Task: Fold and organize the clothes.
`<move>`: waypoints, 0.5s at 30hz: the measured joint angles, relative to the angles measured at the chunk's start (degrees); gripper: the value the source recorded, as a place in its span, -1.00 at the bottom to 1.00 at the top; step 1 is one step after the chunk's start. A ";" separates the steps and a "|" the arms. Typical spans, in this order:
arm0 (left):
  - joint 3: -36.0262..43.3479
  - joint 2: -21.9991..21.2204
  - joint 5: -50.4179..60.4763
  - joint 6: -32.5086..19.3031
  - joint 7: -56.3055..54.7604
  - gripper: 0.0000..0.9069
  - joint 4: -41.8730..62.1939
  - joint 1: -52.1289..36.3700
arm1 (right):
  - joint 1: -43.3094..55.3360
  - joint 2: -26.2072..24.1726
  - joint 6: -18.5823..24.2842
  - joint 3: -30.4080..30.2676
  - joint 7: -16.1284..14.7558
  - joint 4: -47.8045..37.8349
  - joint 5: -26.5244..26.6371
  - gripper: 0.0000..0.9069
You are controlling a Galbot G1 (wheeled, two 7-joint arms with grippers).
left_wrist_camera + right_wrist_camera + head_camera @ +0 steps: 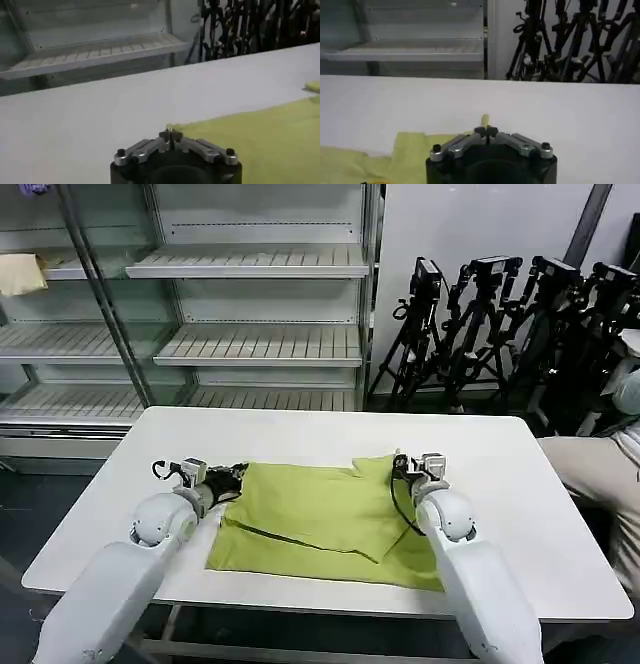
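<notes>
I have the green shirt (325, 524) lying on the white table (510, 504), toward the near edge and roughly centred between my 2 arms. It is partly folded: an upper layer lies slanted over a lower layer, and the lower layer's near edge runs close to the table's near edge.

My left gripper (236, 475) sits at the shirt's far left corner. In the left wrist view its jaws are pressed together on the tip of the green cloth (240, 145), which spreads away from the fingertips (170, 134) across the table (100, 115).

My right gripper (404, 465) is at the shirt's far right corner. From the right wrist view I see the gripper (485, 132) with its jaws closed and a small pinch of green cloth (410, 150) sticking up between them, and the rest of the fabric trails off to one side on the table (570, 110).

Beyond the table stand metal shelves (250, 294) on the far left. A row of black tripods (500, 324) lines the far right wall.
</notes>
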 measured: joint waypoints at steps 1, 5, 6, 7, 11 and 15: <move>-0.35 0.17 -0.44 -0.14 -0.16 -0.98 -0.86 0.43 | -0.48 -0.35 -0.01 0.14 0.13 1.16 0.25 -1.00; -1.62 0.83 -1.44 -0.41 -0.48 -0.98 -4.04 2.35 | -2.73 -1.75 -0.20 0.79 0.67 5.85 1.04 -1.00; -1.94 1.03 -1.57 -0.45 -0.52 -0.98 -4.79 2.87 | -3.43 -2.17 -0.27 1.02 0.84 7.11 1.18 -1.00; -2.32 1.25 -1.70 -0.51 -0.51 -0.98 -5.67 3.45 | -4.09 -2.52 -0.30 1.24 0.97 8.25 1.23 -1.00; -3.77 2.15 -2.12 -0.98 -0.30 -0.98 -8.72 6.10 | -7.22 -3.79 -0.28 2.01 1.39 12.80 1.68 -1.00; -5.58 2.95 -2.46 -1.41 0.03 -0.98 -11.34 8.93 | -10.92 -4.84 0.11 2.89 1.79 17.49 1.91 -1.00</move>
